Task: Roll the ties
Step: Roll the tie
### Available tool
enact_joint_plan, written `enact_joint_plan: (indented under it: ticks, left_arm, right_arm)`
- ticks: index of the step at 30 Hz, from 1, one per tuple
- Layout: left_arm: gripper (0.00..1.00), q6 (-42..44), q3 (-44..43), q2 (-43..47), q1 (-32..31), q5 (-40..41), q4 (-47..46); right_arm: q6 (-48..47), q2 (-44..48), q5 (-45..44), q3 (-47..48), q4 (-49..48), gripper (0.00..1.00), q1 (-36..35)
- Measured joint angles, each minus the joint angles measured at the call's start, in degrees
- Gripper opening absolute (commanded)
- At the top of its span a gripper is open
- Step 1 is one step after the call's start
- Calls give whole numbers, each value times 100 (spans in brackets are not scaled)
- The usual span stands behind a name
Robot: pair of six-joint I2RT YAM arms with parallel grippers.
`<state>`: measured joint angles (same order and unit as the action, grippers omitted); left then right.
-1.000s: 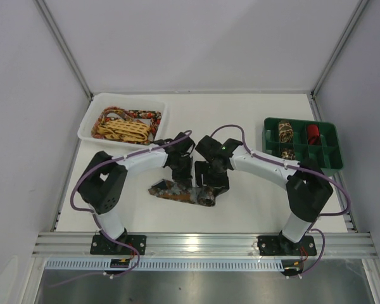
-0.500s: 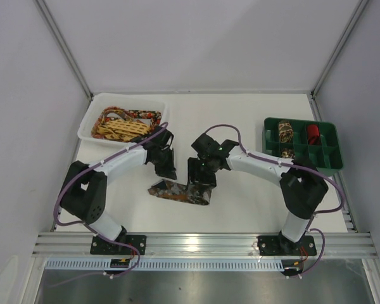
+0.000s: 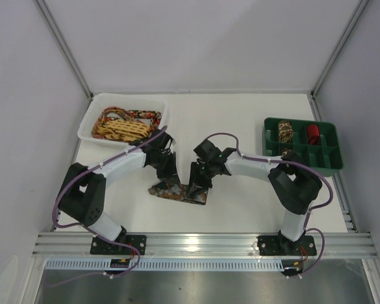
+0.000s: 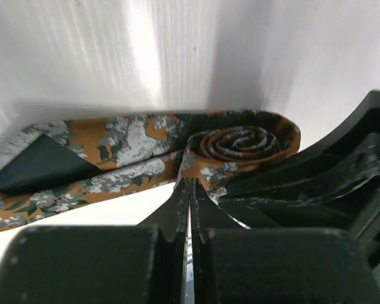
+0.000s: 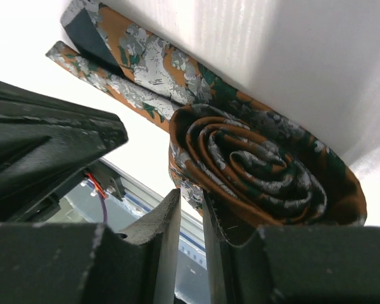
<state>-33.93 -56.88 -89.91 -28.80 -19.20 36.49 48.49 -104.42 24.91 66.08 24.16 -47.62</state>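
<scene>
A brown-orange mottled tie (image 3: 168,189) lies on the table with its right end wound into a coil (image 3: 201,196). In the left wrist view the coil (image 4: 240,142) sits just beyond my left gripper (image 4: 190,182), which is shut with its tips against the coil's lower edge. My right gripper (image 5: 191,197) is almost closed, and the outer edge of the coil (image 5: 259,164) fills the narrow gap at its tips. From above, the left gripper (image 3: 170,177) and the right gripper (image 3: 196,187) stand close together over the tie.
A white bin (image 3: 87,122) at the back left holds a yellow lattice tie (image 3: 121,130) and a red-floral tie (image 3: 143,115). A green divided tray (image 3: 302,124) at the right holds rolled ties (image 3: 285,132) and a red roll (image 3: 312,133).
The right gripper has come left and down to the coil and its jaws have narrowed. The left arm swung back and left, then settled by the coil.
</scene>
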Motion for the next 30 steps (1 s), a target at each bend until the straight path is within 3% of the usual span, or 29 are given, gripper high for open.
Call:
enact_joint_plan:
  ticks: [12,20,25,30]
  left_arm:
    - [0,-378,302,15,-330,-798,-557]
    - [1,-365,304,-302,-356,-824,-686]
    - [0,-358,304,-367,-356,-826,-721]
    - [0,-350,291,-463,-356,-824,-721]
  right_arm:
    - [105,247,-7,-260,-197,32,136]
    - [76,1021,-118,-332,166,59,254]
    - [-50,1952,-76,-1049,179,80,658]
    - [-177,2006,122,-1770,31,82,879]
